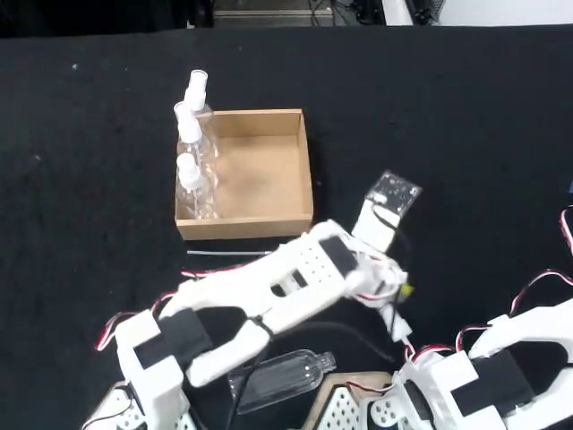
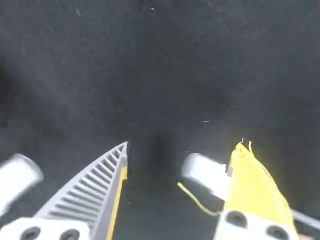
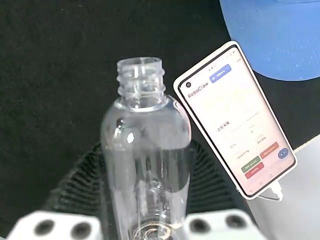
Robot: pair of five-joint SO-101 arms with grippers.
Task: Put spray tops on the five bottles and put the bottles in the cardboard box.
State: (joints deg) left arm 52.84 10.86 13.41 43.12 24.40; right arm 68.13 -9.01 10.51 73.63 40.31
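Black table [image 1: 466, 134], cardboard box [image 1: 242, 228], clear threaded bottle [image 3: 142, 145] in right hand [image 3: 147, 165]

Three capped bottles [image 1: 190, 134] crowd the cardboard box [image 1: 260, 113] along its left wall; I read its right half as open from above. Left arm [image 1: 277, 282] lies across the near approach, a thin tube [image 1: 219, 253] between it and the front wall.

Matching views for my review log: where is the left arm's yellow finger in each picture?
High view: the yellow finger is a spot at the outstretched arm's tip, right of centre, nearer than the box.
Left wrist view: yellow finger close up, a gap from the grey finger.
Right wrist view: dark fingers, the right arm's own, flank a topless bottle.
Shared landmark: the black tablecloth.
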